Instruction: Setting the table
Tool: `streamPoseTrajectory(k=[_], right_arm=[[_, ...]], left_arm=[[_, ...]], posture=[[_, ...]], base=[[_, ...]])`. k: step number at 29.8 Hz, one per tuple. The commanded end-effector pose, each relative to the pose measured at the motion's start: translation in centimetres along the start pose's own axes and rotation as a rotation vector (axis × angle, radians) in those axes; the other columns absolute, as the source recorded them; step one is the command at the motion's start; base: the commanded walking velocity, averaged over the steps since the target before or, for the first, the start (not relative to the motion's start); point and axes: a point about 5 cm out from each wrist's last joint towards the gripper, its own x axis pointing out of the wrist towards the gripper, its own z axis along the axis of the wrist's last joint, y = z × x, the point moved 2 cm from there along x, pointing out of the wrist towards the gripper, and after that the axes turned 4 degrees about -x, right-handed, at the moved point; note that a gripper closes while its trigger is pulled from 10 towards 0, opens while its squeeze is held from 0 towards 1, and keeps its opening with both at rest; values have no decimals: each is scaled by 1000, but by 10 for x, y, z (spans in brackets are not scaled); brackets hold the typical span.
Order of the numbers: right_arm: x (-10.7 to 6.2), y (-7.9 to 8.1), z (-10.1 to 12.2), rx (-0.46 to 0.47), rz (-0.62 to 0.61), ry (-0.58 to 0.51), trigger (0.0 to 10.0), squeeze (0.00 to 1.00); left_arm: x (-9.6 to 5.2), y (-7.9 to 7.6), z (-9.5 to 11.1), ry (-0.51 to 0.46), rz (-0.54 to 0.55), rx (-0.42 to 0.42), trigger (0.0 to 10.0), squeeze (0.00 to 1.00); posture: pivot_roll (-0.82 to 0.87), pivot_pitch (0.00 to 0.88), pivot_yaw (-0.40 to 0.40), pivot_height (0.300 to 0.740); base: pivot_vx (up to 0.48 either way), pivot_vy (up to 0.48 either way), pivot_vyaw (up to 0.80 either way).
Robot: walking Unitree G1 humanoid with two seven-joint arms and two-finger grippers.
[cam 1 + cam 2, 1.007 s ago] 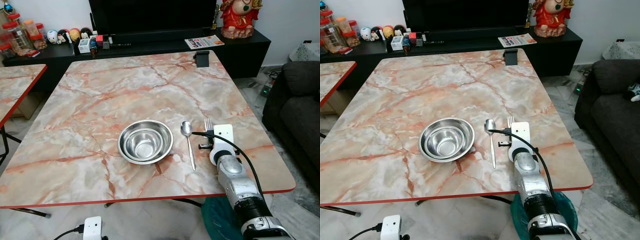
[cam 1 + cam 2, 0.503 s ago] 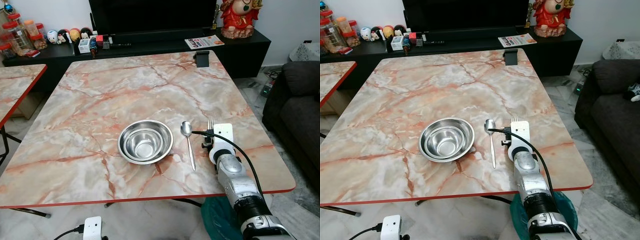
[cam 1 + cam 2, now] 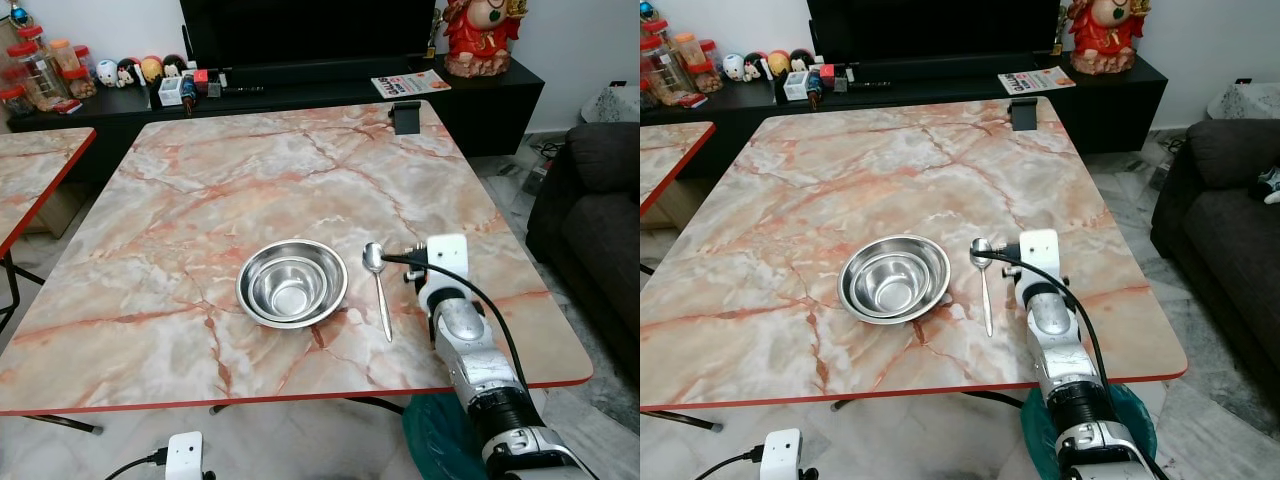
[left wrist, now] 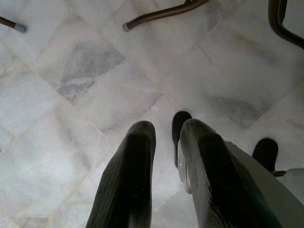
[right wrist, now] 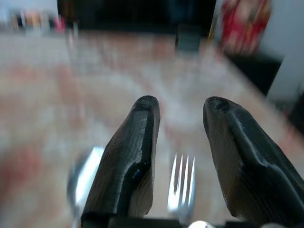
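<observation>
A: Left to right, what sits on the marble table [image 3: 200, 180]?

B: Just below the centre of the head view there is a steel bowl [image 3: 291, 283]. To its right lies a spoon [image 3: 377, 286], bowl end toward the top of the frame and handle running down toward the near edge. Right of that, in the lower right, the right gripper [image 5: 180, 142] reaches over the tabletop on its silver arm.

A: And the fork?

B: The fork [image 5: 181, 189] shows in the right wrist view, its tines lying between the two black fingers [image 5: 130, 166] and pointing the way they point. So its long axis runs roughly along the gripper's own line and, I judge, about parallel to the spoon beside it.

A: Is the claw holding it?

B: It doesn't look so. The fingers stand moderately apart, with a clear gap on each side of the tines and no visible contact. The fork seems to rest on the table beneath them, though that view is blurred.

A: Which arm is nearer?

B: The right, plainly. The left gripper [image 4: 164, 156] hangs over the floor tiles, its fingers close together with a narrow gap, holding nothing.
</observation>
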Motion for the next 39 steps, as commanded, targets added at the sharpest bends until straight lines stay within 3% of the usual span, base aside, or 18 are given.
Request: streamPoseTrajectory(k=[1, 9, 39], right_arm=[[1, -1, 10, -4, -13, -58, 10000, 0], [-3, -3, 29, 34, -29, -196, 10000, 0], [-7, 26, 45, 51, 81, -286, 10000, 0]], left_arm=[[0, 3, 3, -15, 9, -14, 10000, 0], [0, 4, -1, 6, 16, -36, 10000, 0], [-1, 5, -5, 11, 12, -18, 10000, 0]], posture=[[-14, 19, 77, 740], [-12, 18, 72, 740], [-4, 0, 58, 740]], base=[[0, 0, 0], [0, 175, 0], [0, 480, 0]])
